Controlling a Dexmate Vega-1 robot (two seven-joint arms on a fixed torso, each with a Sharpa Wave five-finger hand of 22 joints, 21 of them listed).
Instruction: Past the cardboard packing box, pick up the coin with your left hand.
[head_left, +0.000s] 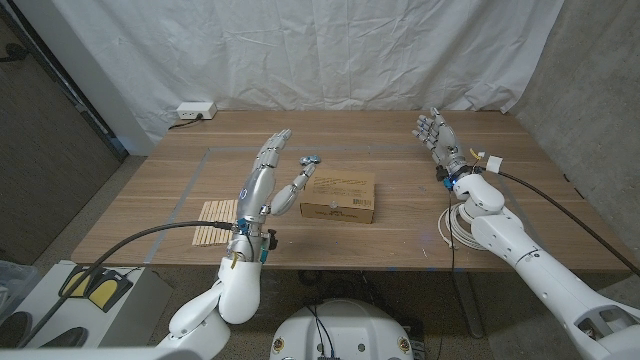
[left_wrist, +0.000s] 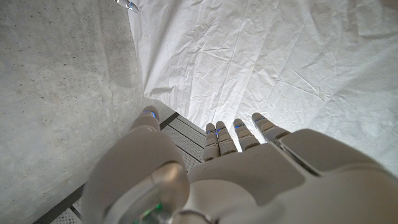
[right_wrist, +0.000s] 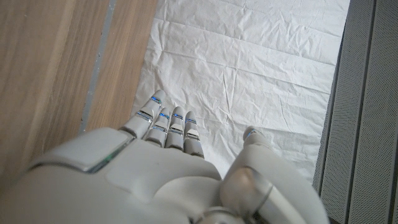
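Note:
The cardboard packing box (head_left: 340, 196) lies flat near the middle of the table (head_left: 400, 150). Just past its far left corner lies a small silvery-blue thing (head_left: 311, 160), which looks like the coin. My left hand (head_left: 266, 178) is raised left of the box, fingers spread and pointing away from me, thumb reaching toward the box's left corner; it holds nothing. In the left wrist view that hand (left_wrist: 236, 168) faces the white curtain. My right hand (head_left: 437, 135) is up at the far right of the table, fingers apart and empty. The right wrist view shows its palm (right_wrist: 155, 168) beside the tabletop (right_wrist: 43, 62).
A bundle of wooden sticks (head_left: 214, 210) lies left of my left arm. A white power strip (head_left: 195, 110) sits at the table's back left edge. A coil of white cable (head_left: 455, 225) lies by my right forearm. A white curtain (head_left: 320, 50) hangs behind.

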